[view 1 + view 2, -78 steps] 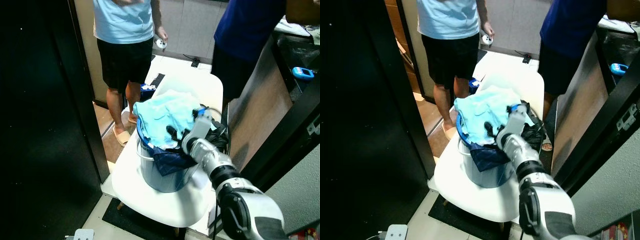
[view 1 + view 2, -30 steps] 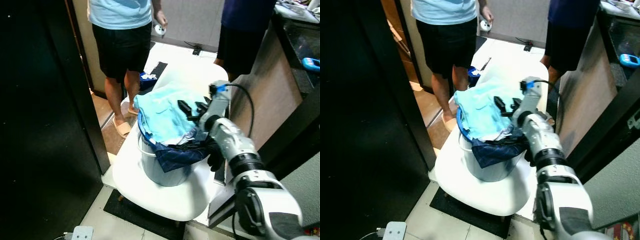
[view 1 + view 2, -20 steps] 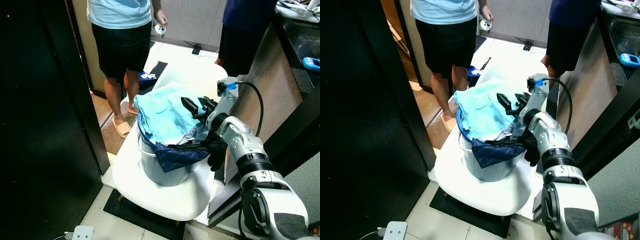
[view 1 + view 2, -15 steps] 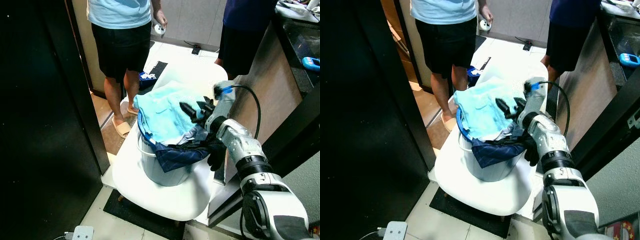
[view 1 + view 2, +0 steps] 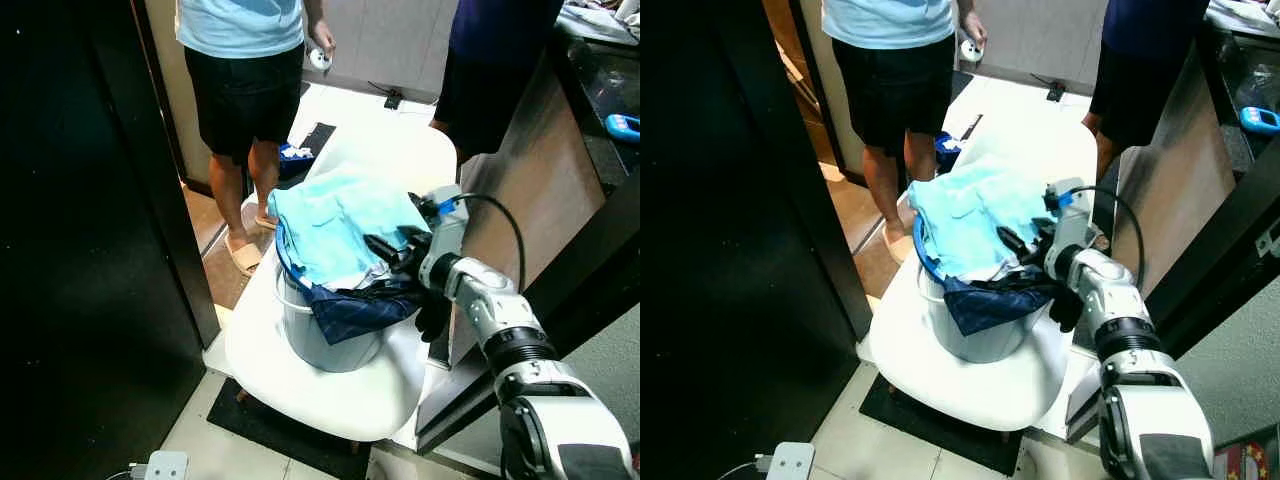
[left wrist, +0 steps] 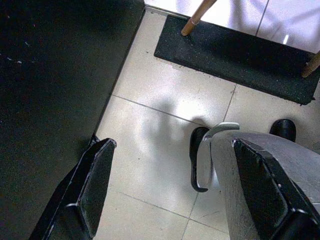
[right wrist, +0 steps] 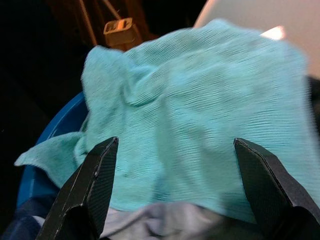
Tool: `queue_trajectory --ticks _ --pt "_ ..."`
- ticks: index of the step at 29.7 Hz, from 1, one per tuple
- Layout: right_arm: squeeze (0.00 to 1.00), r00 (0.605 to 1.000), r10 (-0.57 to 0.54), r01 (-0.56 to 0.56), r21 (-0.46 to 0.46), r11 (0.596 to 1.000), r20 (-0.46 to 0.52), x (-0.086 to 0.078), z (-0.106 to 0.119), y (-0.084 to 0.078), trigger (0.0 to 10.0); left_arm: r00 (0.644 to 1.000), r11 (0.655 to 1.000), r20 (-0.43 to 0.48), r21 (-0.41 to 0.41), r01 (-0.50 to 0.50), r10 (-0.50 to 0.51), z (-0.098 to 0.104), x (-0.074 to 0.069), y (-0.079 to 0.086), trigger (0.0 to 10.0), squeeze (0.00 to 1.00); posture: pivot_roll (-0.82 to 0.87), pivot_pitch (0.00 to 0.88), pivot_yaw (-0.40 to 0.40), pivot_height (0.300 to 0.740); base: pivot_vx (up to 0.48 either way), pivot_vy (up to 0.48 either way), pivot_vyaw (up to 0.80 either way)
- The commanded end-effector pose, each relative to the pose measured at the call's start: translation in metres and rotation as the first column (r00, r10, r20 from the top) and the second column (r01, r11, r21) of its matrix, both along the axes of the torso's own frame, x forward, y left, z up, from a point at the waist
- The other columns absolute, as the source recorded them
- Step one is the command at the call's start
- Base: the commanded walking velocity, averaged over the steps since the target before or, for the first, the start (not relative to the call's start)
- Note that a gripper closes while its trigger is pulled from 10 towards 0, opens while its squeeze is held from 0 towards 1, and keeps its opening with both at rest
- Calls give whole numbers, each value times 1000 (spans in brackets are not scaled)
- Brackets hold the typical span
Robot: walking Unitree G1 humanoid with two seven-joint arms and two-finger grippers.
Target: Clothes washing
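**Reaching for the top of the laundry pile**

Fingers [image 7: 102,180] of the right gripper [image 5: 392,250] are standing wide apart, empty, pointing at the side of the heaped clothes — the turquoise garment [image 5: 330,225] is lying just ahead of them, with a dark blue garment [image 5: 355,308] spilling over the rim below. Both are sitting in the pale bucket [image 5: 325,345], which is resting on a white chair [image 5: 330,395]. Down at floor level the left gripper [image 6: 172,192] is hanging idle with its fingers apart above the tiles. Beyond the chair, a person in black shorts [image 5: 240,95] is standing in the doorway, and a second person [image 5: 490,70] is standing further right.

Likely risk: the bucket is standing unsecured on a curved seat — a sideways push or a snagged pull on the cloth could be tipping it off.
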State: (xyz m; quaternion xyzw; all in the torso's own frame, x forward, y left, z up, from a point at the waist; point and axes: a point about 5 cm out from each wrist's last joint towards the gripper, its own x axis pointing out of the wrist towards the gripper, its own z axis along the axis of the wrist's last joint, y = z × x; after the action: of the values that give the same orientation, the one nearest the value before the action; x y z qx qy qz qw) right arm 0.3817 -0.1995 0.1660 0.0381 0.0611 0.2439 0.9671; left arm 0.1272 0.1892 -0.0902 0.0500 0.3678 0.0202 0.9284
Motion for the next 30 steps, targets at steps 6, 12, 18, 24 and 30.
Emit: queue_trajectory --ticks 6,12,18,24,30 --pt "0 999 -51 51 25 998 13 0 8 -15 10000 984 997 -168 -44 55 -62 -17 -38 -16 10000 0 175 124 -87 740 0 0 0" --pt "0 996 -91 91 -4 996 -22 0 -2 -14 10000 983 997 -170 -45 57 -64 -17 -38 -16 10000 0 175 124 -87 740 0 0 0" --pt "0 993 -105 103 -34 994 -53 -3 -15 -9 10000 983 997 -170 -45 56 -62 -17 -39 -16 10000 0 175 128 -87 740 0 0 0" --pt "0 991 -120 118 -47 992 -59 -2 -17 -7 10000 983 998 -175 -46 54 -61 -17 -41 -16 10000 0 176 130 -91 740 0 0 0" --pt "0 989 -139 134 -85 987 -56 -2 -20 -4 8471 983 997 -173 -47 53 -60 -17 -40 -17 10000 0 175 130 -93 740 0 0 0"
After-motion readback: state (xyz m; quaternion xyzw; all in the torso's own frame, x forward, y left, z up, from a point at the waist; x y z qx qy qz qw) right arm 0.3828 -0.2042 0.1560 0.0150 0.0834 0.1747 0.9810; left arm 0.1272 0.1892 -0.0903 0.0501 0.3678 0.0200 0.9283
